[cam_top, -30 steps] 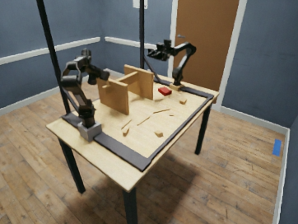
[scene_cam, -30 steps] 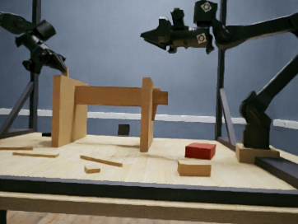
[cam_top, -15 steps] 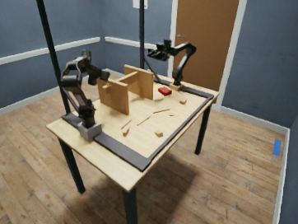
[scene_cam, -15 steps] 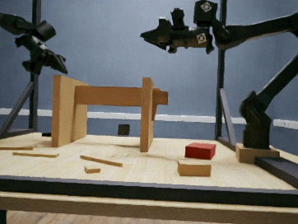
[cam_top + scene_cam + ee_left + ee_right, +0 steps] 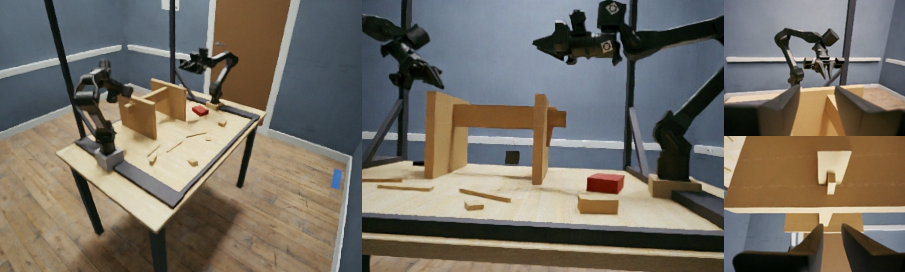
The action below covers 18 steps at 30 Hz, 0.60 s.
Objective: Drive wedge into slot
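Across the table [image 5: 67, 153] [image 5: 547, 215], two upright end boards stand joined by a wooden rail [image 5: 155, 93] [image 5: 497, 116] [image 5: 834, 112] [image 5: 825, 218]. At the right arm's end board [image 5: 137, 117] [image 5: 433, 135] [image 5: 812, 103] [image 5: 778, 181], a wedge [image 5: 831, 188] sits in the rail's protruding end; how tightly, I can't tell. The right gripper [image 5: 130, 92] [image 5: 441, 86] [image 5: 828, 79] [image 5: 832, 227] hovers near, fingers slightly parted around nothing. The left gripper [image 5: 182, 65] [image 5: 534, 44] [image 5: 817, 88] hangs higher, its fingers spread and bare. Off to the side lie a red block [image 5: 200, 110] [image 5: 605, 183], a wooden block [image 5: 222, 123] [image 5: 598, 205] and thin sticks, apart from the boards.
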### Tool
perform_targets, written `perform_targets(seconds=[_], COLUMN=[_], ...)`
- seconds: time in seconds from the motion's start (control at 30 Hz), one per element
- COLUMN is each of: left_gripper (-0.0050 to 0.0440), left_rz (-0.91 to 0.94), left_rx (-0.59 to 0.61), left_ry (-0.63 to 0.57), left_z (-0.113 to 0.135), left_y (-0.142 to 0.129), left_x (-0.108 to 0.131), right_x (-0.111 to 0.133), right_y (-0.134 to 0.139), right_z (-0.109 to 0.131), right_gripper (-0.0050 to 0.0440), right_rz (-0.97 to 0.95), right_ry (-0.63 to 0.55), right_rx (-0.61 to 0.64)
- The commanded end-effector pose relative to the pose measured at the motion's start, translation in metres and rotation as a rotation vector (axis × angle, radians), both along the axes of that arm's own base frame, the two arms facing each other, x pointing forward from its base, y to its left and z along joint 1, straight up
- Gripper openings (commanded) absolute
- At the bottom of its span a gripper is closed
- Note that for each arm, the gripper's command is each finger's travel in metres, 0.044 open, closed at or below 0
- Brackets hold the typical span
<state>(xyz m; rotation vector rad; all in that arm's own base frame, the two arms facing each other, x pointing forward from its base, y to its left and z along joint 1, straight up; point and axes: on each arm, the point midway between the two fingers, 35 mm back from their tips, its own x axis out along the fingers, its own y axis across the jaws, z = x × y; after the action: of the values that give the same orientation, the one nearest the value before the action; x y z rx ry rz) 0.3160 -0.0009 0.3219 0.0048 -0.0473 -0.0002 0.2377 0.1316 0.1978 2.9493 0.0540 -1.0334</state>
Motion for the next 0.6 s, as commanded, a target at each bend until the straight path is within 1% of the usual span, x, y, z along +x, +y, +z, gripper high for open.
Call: perform_targets(seconds=[0.0,0.1,0.13,0.27,0.3,0.4,0.47,0.5,0.57], left_gripper=[0.0177,0.0177,0.0177,0.0177,0.0177,0.0177,0.0177,0.0177,0.0177], left_rz=[0.000,0.000,0.000,0.000,0.000,0.000,0.000,0.000,0.000], left_rx=[0.002,0.002,0.002,0.002,0.002,0.002,0.002,0.002,0.002], left_ry=[-0.017,-0.017,-0.017,-0.017,-0.017,-0.017,-0.017,-0.017,-0.017], left_z=[0.006,0.006,0.006,0.006,0.006,0.006,0.006,0.006,0.006], left_y=[0.000,0.000,0.000,0.000,0.000,0.000,0.000,0.000,0.000], left_x=[-0.002,-0.002,-0.002,-0.002,-0.002,-0.002,-0.002,-0.002,-0.002], right_x=[0.002,0.002,0.001,0.000,0.002,0.003,0.002,0.002,0.002], right_y=[0.002,0.002,0.001,0.000,0.002,0.002,0.002,0.001,0.001], right_z=[0.010,0.018,0.011,0.008,0.028,0.043,0.048,0.040,0.040], right_gripper=[0.0089,0.0089,0.0089,0.0089,0.0089,0.0089,0.0089,0.0089,0.0089], right_rz=[-0.003,-0.003,-0.003,-0.003,-0.003,-0.003,-0.003,-0.003,-0.003], right_ry=[-0.018,-0.019,-0.014,-0.007,-0.020,-0.024,-0.019,-0.012,-0.012], right_rx=[0.017,0.018,0.012,0.005,0.020,0.024,0.018,0.011,0.011])
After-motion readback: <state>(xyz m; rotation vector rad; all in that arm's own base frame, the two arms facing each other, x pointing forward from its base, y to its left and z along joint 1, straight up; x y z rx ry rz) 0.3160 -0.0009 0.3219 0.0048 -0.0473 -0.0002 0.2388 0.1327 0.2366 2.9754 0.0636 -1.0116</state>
